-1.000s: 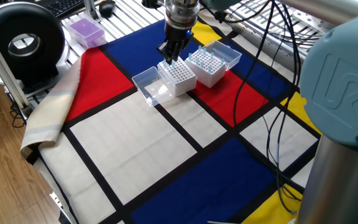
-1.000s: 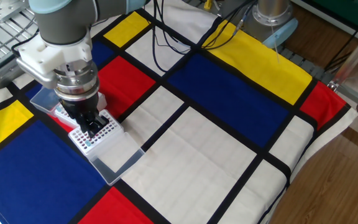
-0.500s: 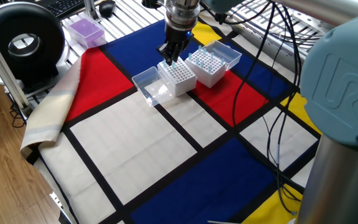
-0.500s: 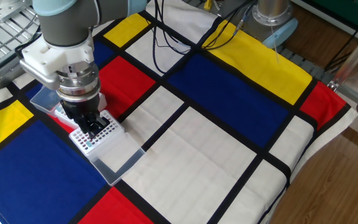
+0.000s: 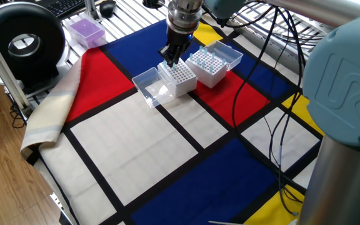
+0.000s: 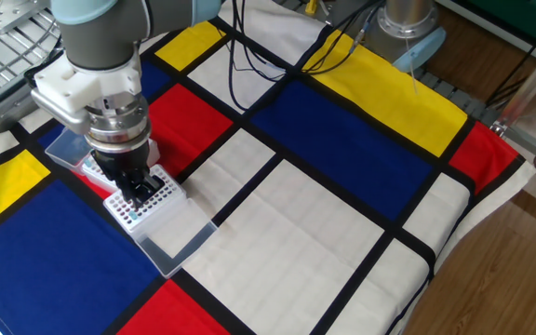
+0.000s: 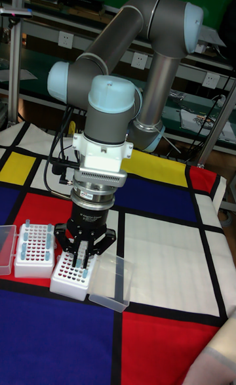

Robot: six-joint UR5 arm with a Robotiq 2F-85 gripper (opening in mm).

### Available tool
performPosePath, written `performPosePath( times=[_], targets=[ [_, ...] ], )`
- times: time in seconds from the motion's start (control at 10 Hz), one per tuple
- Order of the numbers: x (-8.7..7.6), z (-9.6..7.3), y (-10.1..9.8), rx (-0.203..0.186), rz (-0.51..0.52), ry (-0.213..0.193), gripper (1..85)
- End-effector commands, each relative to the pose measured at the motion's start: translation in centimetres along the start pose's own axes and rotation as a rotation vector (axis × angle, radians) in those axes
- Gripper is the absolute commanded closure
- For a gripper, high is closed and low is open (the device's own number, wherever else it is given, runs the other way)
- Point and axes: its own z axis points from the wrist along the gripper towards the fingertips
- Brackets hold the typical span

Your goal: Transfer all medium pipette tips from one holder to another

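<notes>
Hand [image 7: 83, 258] poised directly above the nearer white rack [image 7: 73, 274], fingers drawn close together around a pale blue tip [image 7: 83, 268]; actual contact cannot be confirmed. Remaining medium pipette tips [image 5: 206, 60] stand in the adjacent rack [image 5: 212, 73] on the tabletop [image 6: 287, 223].

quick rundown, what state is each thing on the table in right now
gripper: fingers close together on a pale blue tip, just over the near rack
near rack: lid open, mostly empty holes
far rack: lid open, many blue tips standing in it
purple box: closed, off the cloth
</notes>
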Motion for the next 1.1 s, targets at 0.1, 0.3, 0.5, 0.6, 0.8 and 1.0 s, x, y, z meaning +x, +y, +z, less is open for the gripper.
performPosePath(
  times=[0.1,0.3,0.5,0.6,0.8,1.0],
  targets=[
    [-0.3,-0.2,-0.1,0.005,0.033,-0.010,65.7],
    [-0.5,-0.2,-0.2,0.008,0.042,-0.018,69.7],
    [-0.6,-0.2,-0.3,0.014,0.046,-0.021,70.7],
    [-0.8,-0.4,-0.5,0.023,0.051,-0.024,71.3],
    [-1.1,-1.2,-0.4,0.032,0.057,-0.020,72.3],
    [-1.3,-2.4,-0.3,0.044,0.067,-0.006,73.0]
  ],
)
